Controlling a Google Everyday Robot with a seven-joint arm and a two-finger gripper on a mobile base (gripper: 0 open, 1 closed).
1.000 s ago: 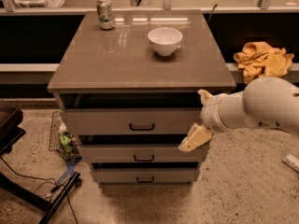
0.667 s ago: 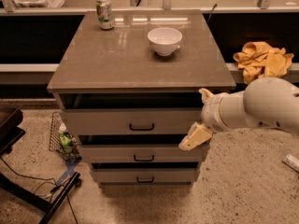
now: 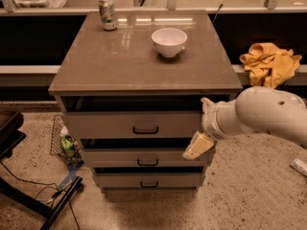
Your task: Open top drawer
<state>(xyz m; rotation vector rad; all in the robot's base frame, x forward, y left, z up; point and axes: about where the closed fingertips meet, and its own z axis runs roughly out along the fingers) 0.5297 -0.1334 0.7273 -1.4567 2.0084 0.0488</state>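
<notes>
The top drawer (image 3: pixel 136 123) is the widest grey drawer of three under the brown cabinet top (image 3: pixel 120 66). A small black bar handle (image 3: pixel 145 130) sits at the centre of its front. A dark gap shows above its front. My gripper (image 3: pixel 197 146) hangs at the right end of the drawer fronts, to the right of the handle, apart from it. The white arm (image 3: pixel 261 114) reaches in from the right. Two narrower drawers (image 3: pixel 144 156) lie below.
A white bowl (image 3: pixel 169 41) and a green can (image 3: pixel 107 13) stand on the cabinet top. A yellow cloth (image 3: pixel 268 61) lies on the ledge at right. A wire basket (image 3: pixel 64 143) stands on the floor at left, next to a black frame (image 3: pixel 29 195).
</notes>
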